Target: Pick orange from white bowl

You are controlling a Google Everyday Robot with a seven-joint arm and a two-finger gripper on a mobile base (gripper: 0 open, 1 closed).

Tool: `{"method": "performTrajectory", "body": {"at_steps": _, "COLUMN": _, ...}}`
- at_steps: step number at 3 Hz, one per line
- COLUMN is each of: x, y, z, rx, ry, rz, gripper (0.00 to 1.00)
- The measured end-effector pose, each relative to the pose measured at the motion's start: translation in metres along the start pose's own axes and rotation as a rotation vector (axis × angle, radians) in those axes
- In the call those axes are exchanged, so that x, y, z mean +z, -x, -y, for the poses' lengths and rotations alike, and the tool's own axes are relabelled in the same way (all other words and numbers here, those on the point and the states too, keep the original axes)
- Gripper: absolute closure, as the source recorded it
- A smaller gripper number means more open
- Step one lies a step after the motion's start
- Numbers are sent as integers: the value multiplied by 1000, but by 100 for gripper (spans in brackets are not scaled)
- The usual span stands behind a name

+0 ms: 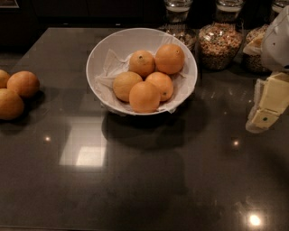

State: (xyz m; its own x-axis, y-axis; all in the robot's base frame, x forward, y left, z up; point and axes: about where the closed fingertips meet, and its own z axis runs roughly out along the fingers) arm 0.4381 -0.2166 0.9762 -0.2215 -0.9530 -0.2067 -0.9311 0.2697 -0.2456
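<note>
Gripper [264, 118] sits at the far right edge of the view, cream-coloured and angled down-left, over the dark countertop [135, 189]. A white arm shell [277, 38] is above it. Can't tell whether it's released or clenched from this angle. It touches none of the fruit.

Markings: a small dark dot on the gripper's lowest cream segment. Any lettering on the jars is too small or dark to read.

Target orange [169, 58] is in the white bowl [118, 39], back-right slot, on the side of the bowl nearer the gripper. Deep even colour, largest of the back pair. It rests on the crumpled paper lining [108, 72], touching the smaller orange with a dark stem dot [141, 62] on its left and the orange just in front [160, 85].

Also in the bowl are a paler yellowish orange [125, 85] front-left and one more orange [144, 96] at the front rim.

Relative to the gripper, the orange is to the left and further back, and well apart. The bowl's right rim and a strip of bare countertop lie between them.

Elsewhere:
- Three loose oranges [22, 83] are clustered at the left edge of the countertop.
- Glass jars of grains stand behind the bowl: one behind the rim [177, 13], one to the right [220, 43], and one partly hidden by the arm [255, 49].
- A bright window reflection [90, 155] shows on the countertop in front of the bowl.
</note>
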Motion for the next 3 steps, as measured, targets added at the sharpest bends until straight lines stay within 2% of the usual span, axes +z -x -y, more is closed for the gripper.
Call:
{"method": "performTrajectory", "body": {"at_steps": 1, "x": 0, "y": 0, "z": 0, "rx": 0, "ry": 0, "rz": 0, "gripper": 0}}
{"method": "performTrajectory", "body": {"at_steps": 2, "x": -1, "y": 6, "z": 4, "rx": -30, "ry": -26, "rz": 14, "gripper": 0}}
{"method": "performTrajectory", "body": {"at_steps": 3, "x": 6, "y": 24, "z": 22, "rx": -112, "ry": -90, "rz": 47, "gripper": 0}}
